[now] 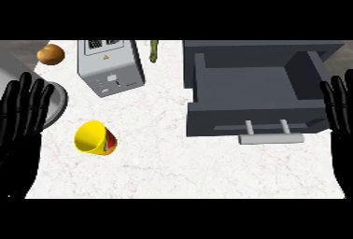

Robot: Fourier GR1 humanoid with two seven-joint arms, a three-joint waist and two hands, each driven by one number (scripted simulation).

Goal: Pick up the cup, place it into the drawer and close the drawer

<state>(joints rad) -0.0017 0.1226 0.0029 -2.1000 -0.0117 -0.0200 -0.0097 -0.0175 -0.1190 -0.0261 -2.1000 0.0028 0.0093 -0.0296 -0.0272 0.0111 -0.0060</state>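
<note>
**Cup on the counter, drawer open**

The yellow cup [93,137] stands upright on the white counter [193,172] at lower left, well apart from the open grey drawer [255,119] at upper right. The left hand [24,109] rests at the left edge, fingers straight, released, holding nothing. The right hand [338,107] rests likewise at the right edge, just beside the drawer.

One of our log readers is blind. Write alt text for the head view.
A yellow cup sits on the white counter, left of an open grey drawer with nothing in it. The left hand and the right hand rest open at the view's side edges. A grey appliance stands beyond the cup.
</note>
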